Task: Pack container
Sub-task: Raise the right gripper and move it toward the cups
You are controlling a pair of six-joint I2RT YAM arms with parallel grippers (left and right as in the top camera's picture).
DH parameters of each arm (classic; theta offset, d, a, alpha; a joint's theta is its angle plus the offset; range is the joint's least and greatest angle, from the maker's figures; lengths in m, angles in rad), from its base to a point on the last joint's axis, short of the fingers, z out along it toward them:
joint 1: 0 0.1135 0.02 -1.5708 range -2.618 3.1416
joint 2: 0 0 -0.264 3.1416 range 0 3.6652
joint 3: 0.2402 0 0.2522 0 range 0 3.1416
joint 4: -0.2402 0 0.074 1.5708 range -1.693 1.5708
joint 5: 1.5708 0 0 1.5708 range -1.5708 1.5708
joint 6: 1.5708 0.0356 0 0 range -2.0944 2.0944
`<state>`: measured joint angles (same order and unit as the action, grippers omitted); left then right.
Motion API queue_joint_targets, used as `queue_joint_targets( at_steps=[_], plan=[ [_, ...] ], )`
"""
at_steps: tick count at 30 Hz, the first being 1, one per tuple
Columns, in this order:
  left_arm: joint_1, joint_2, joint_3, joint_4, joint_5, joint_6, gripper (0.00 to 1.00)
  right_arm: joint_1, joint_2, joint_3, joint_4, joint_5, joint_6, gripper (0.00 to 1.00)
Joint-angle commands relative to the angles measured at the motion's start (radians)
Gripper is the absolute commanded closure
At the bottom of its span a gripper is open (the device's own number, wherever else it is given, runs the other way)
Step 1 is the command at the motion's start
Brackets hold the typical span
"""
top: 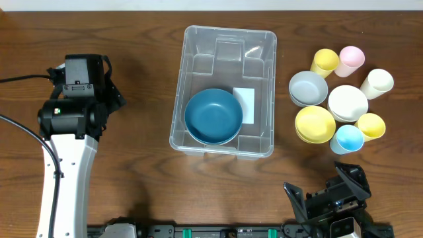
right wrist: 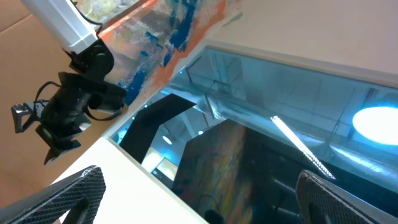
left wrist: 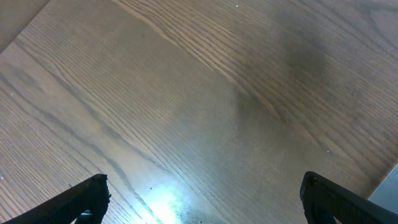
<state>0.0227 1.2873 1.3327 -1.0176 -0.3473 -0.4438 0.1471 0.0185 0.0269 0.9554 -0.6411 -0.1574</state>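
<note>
Place: appeared to be a robotics lab | Signs: white robot arm [top: 66, 158] and black cable [top: 20, 78] stood on a wood-grain surface [top: 139, 172] | Overhead: strip light [right wrist: 297, 142] shone

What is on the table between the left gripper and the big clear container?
Nothing. In the overhead view only bare wooden table lies between the left gripper and the container, which holds a blue bowl.

container [top: 198, 73]: clear
label [top: 244, 104]: white
bowl [top: 213, 116]: dark blue
table [top: 132, 46]: brown wood grain
far cup [top: 351, 58]: pink
near cup [top: 348, 137]: light blue
</note>
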Motion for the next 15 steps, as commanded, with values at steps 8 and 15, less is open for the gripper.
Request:
queue_joint_targets(
  at_steps=[8,15],
  plan=[
    [0.003,-0.008,0.001,-0.003,-0.021,0.006,0.02,0.003,-0.003,0.003,0.139,0.021,0.014,0.01],
    [0.003,-0.008,0.001,-0.003,-0.021,0.006,0.02,0.003,-0.003,0.003,0.349,0.02,0.057,0.01]
  ],
)
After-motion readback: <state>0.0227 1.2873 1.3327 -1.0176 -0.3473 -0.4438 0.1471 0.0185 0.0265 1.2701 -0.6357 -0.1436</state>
